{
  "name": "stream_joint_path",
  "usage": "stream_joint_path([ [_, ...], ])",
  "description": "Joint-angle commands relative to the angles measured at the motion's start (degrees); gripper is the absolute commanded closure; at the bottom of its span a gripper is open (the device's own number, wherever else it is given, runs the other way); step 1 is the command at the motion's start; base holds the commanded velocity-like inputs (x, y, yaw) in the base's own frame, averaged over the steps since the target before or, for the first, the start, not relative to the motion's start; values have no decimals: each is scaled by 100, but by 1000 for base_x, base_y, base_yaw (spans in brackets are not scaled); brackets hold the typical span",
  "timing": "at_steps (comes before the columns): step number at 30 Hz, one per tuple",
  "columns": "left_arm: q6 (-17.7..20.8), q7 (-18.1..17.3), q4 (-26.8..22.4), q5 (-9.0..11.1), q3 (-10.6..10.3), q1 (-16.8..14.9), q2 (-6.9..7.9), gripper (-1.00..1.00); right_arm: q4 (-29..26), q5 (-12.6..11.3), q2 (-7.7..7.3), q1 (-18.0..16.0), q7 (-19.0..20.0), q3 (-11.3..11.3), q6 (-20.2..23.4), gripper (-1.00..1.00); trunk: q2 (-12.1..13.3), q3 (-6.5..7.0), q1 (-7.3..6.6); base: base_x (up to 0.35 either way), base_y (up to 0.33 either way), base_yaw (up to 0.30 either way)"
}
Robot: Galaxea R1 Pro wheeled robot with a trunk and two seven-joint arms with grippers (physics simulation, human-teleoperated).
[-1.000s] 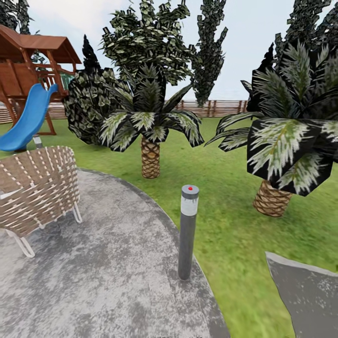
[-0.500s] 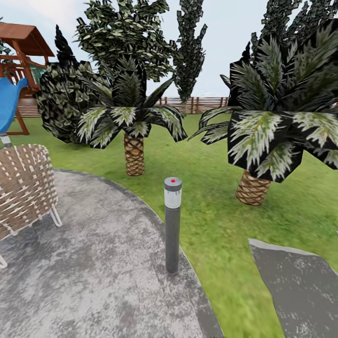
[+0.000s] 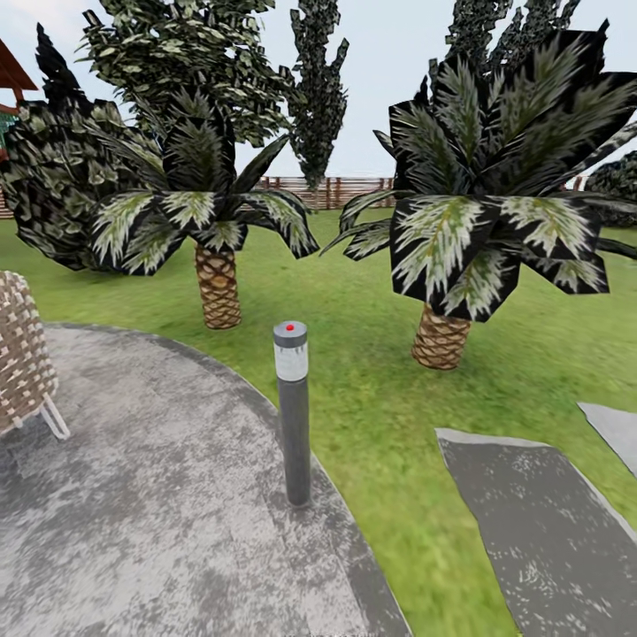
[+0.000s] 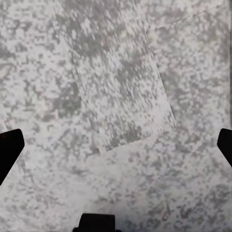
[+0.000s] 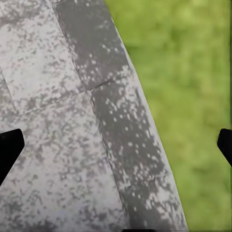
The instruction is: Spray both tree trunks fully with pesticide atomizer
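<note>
At far left stood a woven wicker chair (image 3: 22,363) on mottled grey paving (image 3: 150,495). Ahead rose a slim grey bollard light with a red dot (image 3: 293,411), then green lawn (image 3: 372,354) and two scaly-trunked palms (image 3: 217,283) (image 3: 440,336). The left tool (image 4: 116,145) and right tool (image 5: 116,145) hung spread, empty, over paving. The atomizer's place could not be told. Driving on, the base risked clipping the bollard, probably close ahead.
</note>
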Motion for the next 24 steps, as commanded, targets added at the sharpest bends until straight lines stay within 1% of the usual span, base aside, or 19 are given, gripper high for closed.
stream_joint_path([
  [1, 0, 0, 0, 0, -1, 0, 0, -100, 0, 0, 0, 0, 0, 0, 0, -100, -42, -24, 23, 0, 0, -250],
  [17, -9, -9, 0, -4, -14, -16, -8, -100, 121, -1, 0, 0, 0, 0, -1, -100, -683, -402, 374, 0, 0, -250],
  [24, -9, -9, 0, -9, -15, -35, -6, -100, 123, -1, 0, 0, 0, 3, -1, -100, -683, -441, 374, 0, 0, -250],
])
